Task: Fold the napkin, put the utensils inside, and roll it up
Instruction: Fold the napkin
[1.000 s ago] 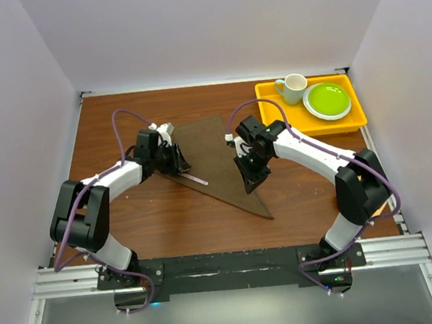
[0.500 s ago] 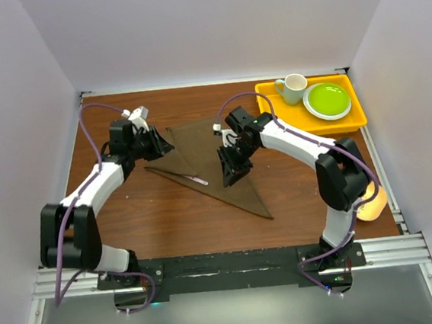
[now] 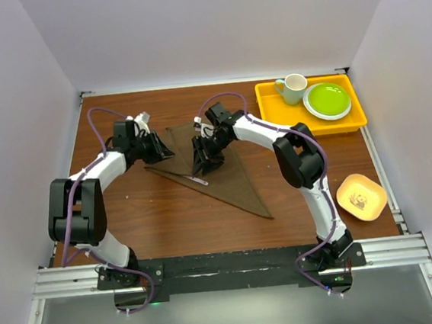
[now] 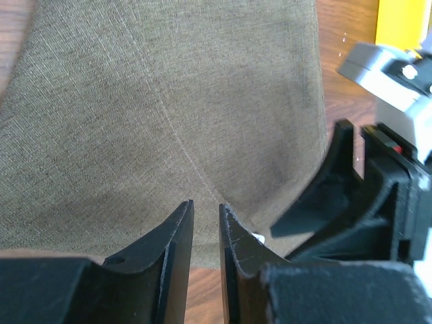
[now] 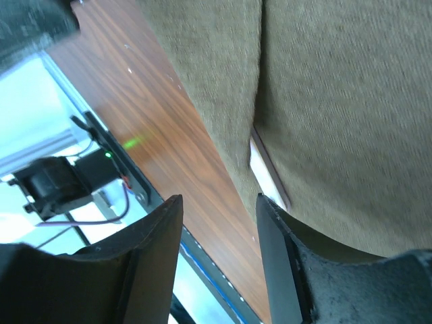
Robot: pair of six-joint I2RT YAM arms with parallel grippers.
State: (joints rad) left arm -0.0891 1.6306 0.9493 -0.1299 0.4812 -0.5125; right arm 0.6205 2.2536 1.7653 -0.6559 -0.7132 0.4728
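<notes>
left gripper (image 4: 206, 226): at the napkin's left corner. jaws narrow, a slim gap, nothing you can see pinched between them.
napkin (image 3: 229, 176): mid-table, in a triangle with its left corner turned over. your fold looks done.
knife (image 5: 264, 169): tucked under the folded edge, with only a pale sliver showing at the near side.
right gripper (image 5: 216, 223): low over that sliver, jaws apart, holding nothing.
tray (image 3: 350, 121): far right, well apart from your work.
left to do: the roll is only just begun. finishing it is the whole of what remains, i judge.
</notes>
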